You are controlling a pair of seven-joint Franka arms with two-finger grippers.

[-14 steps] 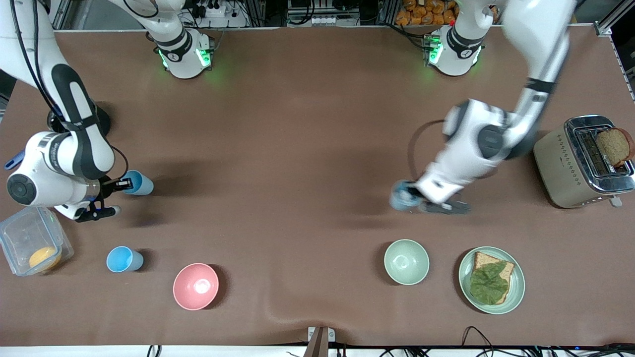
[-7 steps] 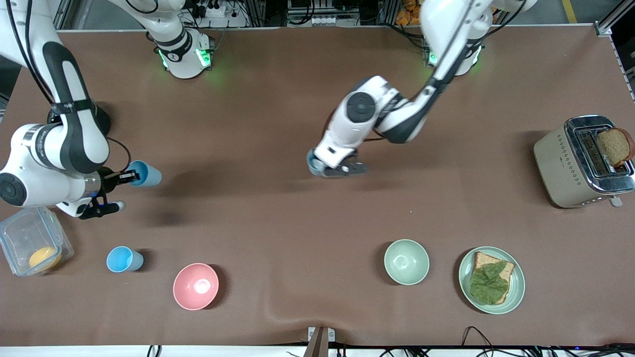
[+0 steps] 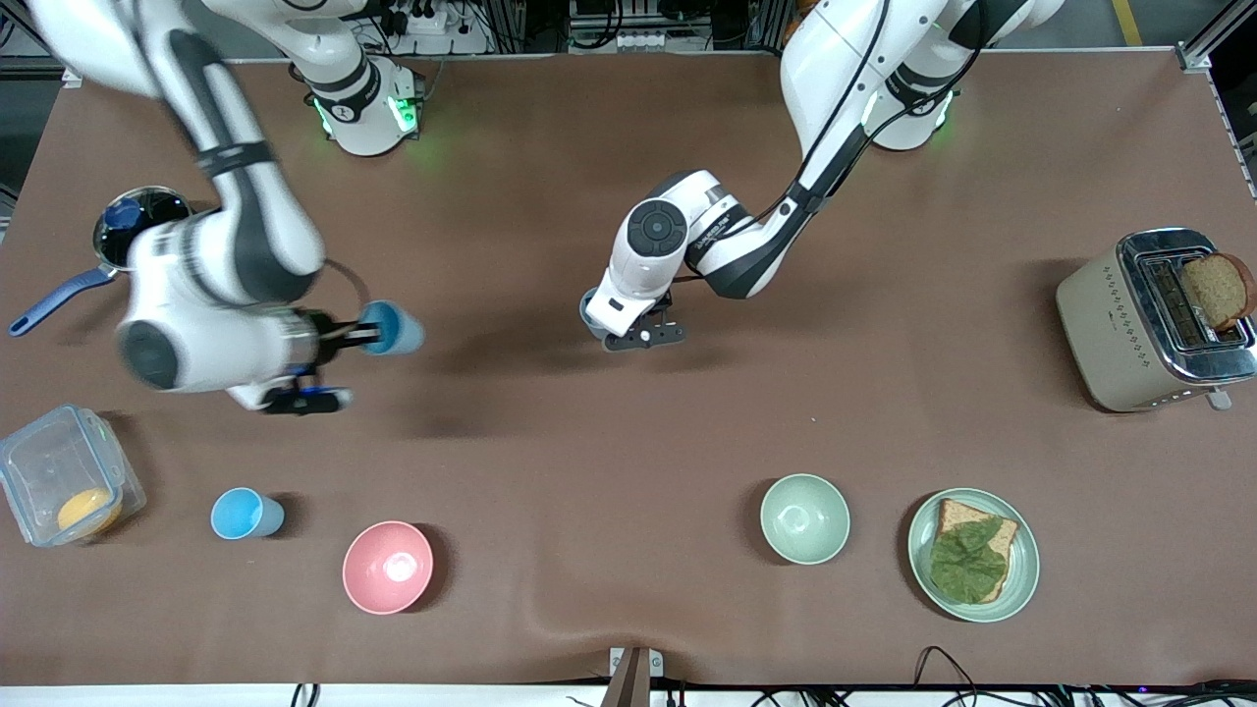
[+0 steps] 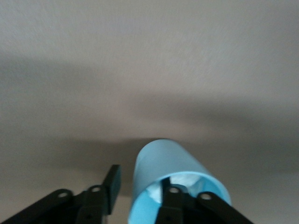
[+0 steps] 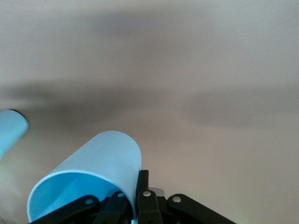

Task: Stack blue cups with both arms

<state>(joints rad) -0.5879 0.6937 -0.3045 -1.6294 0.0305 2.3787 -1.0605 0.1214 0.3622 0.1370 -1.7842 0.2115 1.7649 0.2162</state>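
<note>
The right holding one blue cup and the left letting go of another, both arms hang over the middle band of the brown tabletop. Right hand: fingers clamped on the rim of a cup, one finger inside the mouth and one outside, as the right wrist view shows; the cup is tipped on its side, clear of the tabletop, toward the right arm's end. Left hand: fingers opening around the rim of a second cup, mostly hidden under the wrist in the front view; the left wrist view shows one finger inside the mouth and the cup standing on the tabletop, near its centre. These two cups are well apart.

A third cup stands upright, untouched, nearer to the front camera, between a clear lidded box holding something orange and a pink bowl. A pale green bowl sits just beside a green plate carrying bread with a leaf on top, toward the left arm's end. A toaster with a slice of bread in one slot stands farther from the front camera than the plate. A pot with a blue handle stands near the right arm's end.
</note>
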